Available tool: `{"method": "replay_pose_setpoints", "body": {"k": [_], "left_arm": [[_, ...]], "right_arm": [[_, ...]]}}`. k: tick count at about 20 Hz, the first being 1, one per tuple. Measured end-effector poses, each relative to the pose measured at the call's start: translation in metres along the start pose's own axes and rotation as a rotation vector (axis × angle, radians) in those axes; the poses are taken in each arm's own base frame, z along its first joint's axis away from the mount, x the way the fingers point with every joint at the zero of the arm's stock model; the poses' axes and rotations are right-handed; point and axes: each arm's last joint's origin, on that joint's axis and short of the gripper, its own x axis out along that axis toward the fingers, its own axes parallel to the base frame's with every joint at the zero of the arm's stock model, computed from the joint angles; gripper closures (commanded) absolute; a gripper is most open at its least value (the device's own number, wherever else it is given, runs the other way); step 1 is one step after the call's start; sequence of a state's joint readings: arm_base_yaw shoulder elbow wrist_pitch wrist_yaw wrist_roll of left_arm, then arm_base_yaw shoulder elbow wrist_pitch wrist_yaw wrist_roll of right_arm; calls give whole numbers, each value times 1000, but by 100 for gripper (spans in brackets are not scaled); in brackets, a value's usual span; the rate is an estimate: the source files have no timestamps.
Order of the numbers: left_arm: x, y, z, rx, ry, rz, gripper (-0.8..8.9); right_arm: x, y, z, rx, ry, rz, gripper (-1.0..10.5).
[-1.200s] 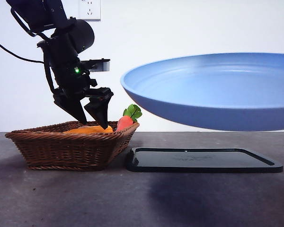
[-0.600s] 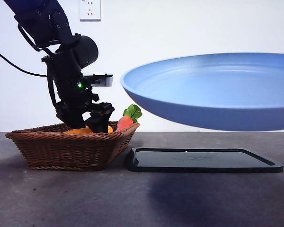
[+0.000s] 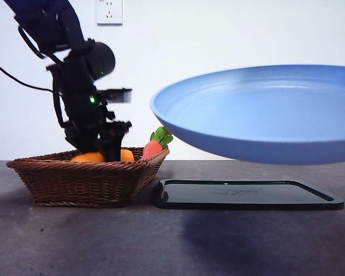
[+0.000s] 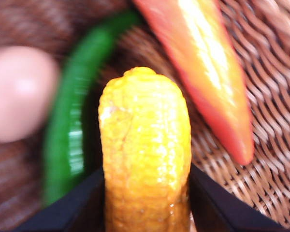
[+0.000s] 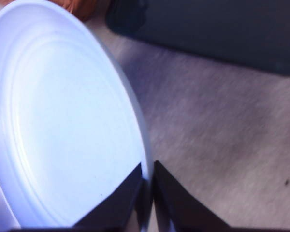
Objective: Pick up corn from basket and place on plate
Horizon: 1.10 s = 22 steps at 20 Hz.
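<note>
My left gripper [image 3: 106, 150], lower left, has closed on the corn [image 4: 145, 150] in the basket [image 3: 86, 178]; right gripper [image 5: 149, 193] pinches the plate [image 3: 264, 112]; lift next.

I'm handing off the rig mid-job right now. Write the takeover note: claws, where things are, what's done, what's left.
Left claw: down in the brown woven wicker basket, shut on the orange-yellow ribbed corn cob, not lifted out.
Right claw: pinches the rim of the round light-blue plastic plate, held in the air above the flat black tray.
Done: corn gripped.
Left: lift corn, carry it over, set it on the plate.
</note>
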<state>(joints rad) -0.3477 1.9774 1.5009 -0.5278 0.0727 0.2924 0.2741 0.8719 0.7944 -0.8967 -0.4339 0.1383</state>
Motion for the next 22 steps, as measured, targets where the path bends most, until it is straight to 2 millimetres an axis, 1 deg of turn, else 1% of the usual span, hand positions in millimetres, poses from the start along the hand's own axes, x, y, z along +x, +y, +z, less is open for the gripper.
{"method": "replay_pose_setpoints", "body": {"k": [1, 3, 5, 7, 9, 10, 12, 16, 18, 22], "left_arm": [[-12, 3, 3, -21, -22, 10, 649], [-49, 4, 11, -46, -99, 21, 649], [-90, -1, 20, -59, -204, -31, 649], [-126, -11, 22, -64, -278, -127, 649], [-148, -25, 20, -51, -303, -254, 649], [-154, -32, 18, -43, -298, -314, 649], [-159, -47, 15, -24, -262, -451, 649], [-150, -76, 12, 46, -163, -538, 649], [-138, -92, 14, 89, -129, -573, 649], [-102, -130, 16, 176, -42, -637, 649]], "right_arm": [[2, -1, 2, 0, -4, -1, 945], [10, -4, 9, 14, -2, -2, 945], [22, -8, 17, 34, 4, -1, 945], [38, -14, 25, 72, 34, 5, 945], [54, -20, 32, 110, 64, 33, 945], [60, -21, 34, 128, 69, 53, 945], [72, -27, 40, 172, 76, 104, 945], [88, -42, 46, 277, 102, 168, 945], [93, -48, 48, 311, 105, 184, 945], [95, -51, 48, 332, 115, 202, 945]]}}
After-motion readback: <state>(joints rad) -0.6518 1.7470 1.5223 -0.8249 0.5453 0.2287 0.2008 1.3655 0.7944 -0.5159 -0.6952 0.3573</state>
